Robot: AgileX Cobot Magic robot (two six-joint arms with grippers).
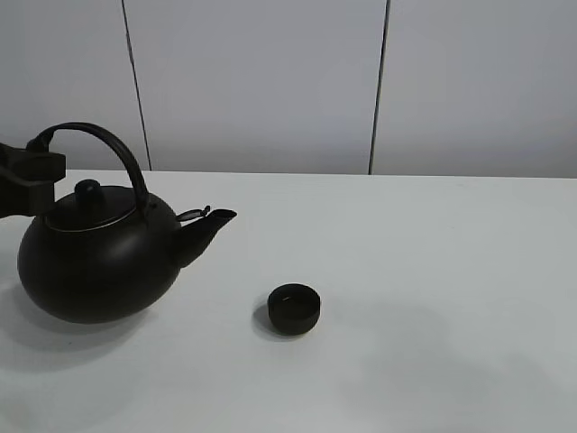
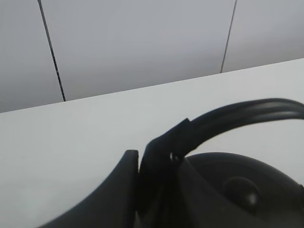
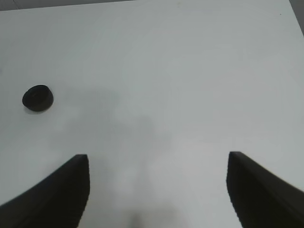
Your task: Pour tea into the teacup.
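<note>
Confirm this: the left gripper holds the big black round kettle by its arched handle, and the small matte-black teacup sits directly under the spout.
Not quite. The left gripper does hold the big black round kettle by its arched handle, but the small matte-black teacup sits on the white table beyond the spout, not under it, as the exterior high view shows.

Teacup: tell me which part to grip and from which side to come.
Grip the teacup by its rim, coming straight down from above. It is low, bowl-shaped and has no handle, so its short sides give little hold. It stands upright and alone on the table, and the open right tool hangs above the table with nothing in its way.
</note>
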